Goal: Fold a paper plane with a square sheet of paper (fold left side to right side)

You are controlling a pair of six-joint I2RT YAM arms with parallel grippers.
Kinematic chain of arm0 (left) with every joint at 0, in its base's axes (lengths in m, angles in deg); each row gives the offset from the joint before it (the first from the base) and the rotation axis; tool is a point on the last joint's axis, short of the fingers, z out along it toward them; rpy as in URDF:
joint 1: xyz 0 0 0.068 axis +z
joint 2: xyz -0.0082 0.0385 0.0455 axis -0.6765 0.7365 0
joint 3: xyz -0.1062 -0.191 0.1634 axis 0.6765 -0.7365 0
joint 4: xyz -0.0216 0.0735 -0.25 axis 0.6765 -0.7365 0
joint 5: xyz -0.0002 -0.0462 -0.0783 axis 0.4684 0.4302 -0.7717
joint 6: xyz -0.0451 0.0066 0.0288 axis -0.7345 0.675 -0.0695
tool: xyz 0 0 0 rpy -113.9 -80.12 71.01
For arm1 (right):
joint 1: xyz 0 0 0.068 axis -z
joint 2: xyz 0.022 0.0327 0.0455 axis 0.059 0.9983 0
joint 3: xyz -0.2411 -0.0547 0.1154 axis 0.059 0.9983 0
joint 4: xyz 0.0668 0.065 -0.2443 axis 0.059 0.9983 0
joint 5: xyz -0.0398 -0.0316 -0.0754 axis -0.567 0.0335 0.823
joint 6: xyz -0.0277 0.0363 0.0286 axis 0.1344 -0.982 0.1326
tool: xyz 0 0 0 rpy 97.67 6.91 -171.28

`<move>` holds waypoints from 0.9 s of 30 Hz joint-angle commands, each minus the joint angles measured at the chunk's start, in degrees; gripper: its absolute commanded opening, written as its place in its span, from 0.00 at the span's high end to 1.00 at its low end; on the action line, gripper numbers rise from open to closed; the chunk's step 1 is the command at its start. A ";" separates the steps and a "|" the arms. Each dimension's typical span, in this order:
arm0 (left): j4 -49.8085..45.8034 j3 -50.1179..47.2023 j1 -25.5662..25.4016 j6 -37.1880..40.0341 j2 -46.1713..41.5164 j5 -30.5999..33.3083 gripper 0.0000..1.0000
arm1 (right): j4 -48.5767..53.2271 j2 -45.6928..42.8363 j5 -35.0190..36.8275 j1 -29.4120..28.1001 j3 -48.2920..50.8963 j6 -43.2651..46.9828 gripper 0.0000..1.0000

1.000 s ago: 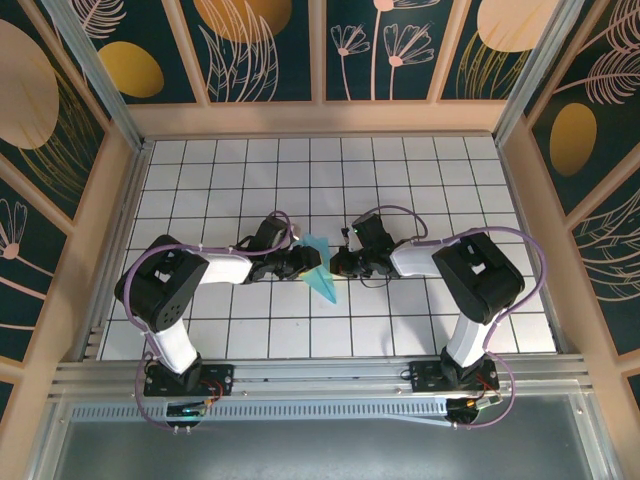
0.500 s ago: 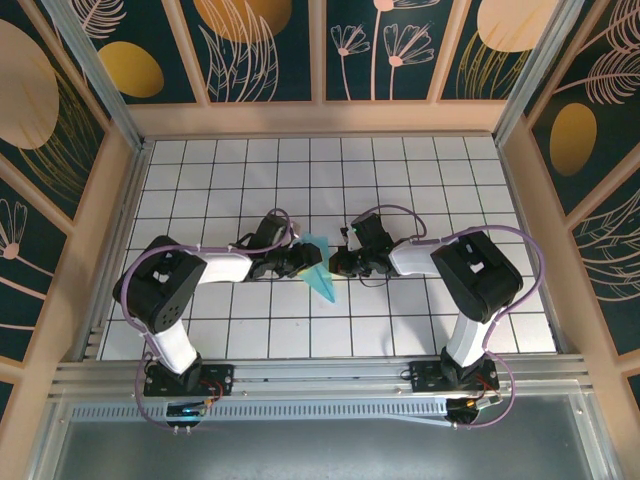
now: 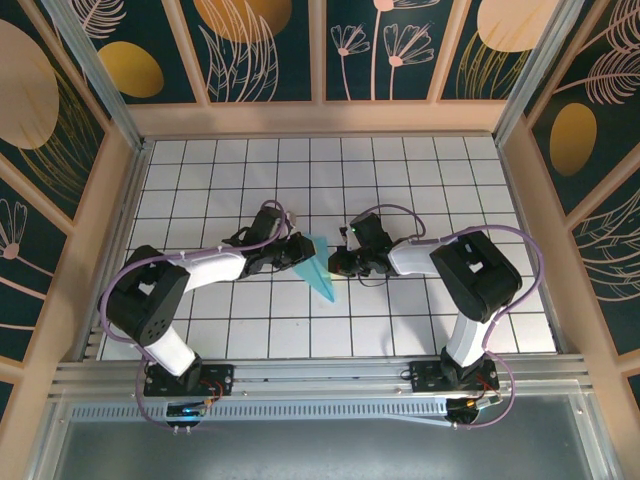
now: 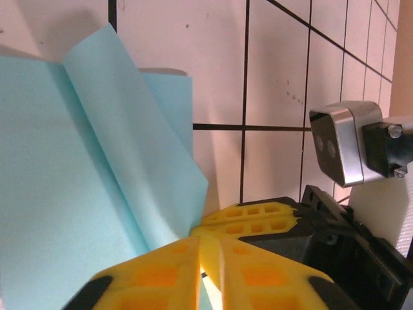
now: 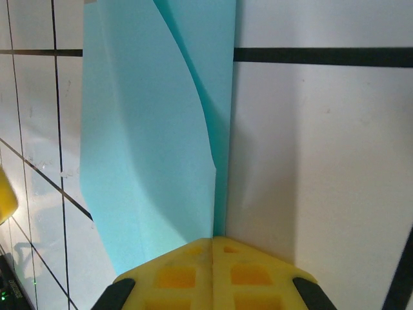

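Your right pincer (image 5: 213, 241) has its yellow fingers (image 5: 174, 276) pressed together, with no gap between them. The paper plane (image 5: 148, 142) meets the tips and runs straight ahead, lying mostly ahead-left of them; whether it is pinched, you can't tell. Its upper flap bows up off the layer beneath. Ahead-right lies white gridded table (image 5: 310, 161).

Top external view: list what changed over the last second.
The left arm's elbow swung out leftward; the left gripper edged slightly farther from the bases and closed partway near the teal paper. The right gripper stayed shut on the paper's right edge, and the paper kept its place.
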 commanded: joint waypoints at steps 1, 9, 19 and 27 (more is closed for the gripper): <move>2.01 2.43 -0.16 -0.01 2.83 -2.98 0.92 | 4.28 2.44 3.41 -1.06 0.12 -0.08 1.00; 3.73 3.61 -0.13 0.31 7.81 -5.23 0.99 | 5.58 2.43 4.16 -1.41 -0.36 0.42 1.00; 1.59 2.87 -0.14 2.02 9.26 -3.53 0.99 | 7.29 2.57 5.12 -1.81 -1.37 1.22 1.00; -0.84 2.44 -0.20 3.75 9.67 -1.58 0.99 | 7.83 2.99 5.39 -2.03 -1.96 1.41 1.00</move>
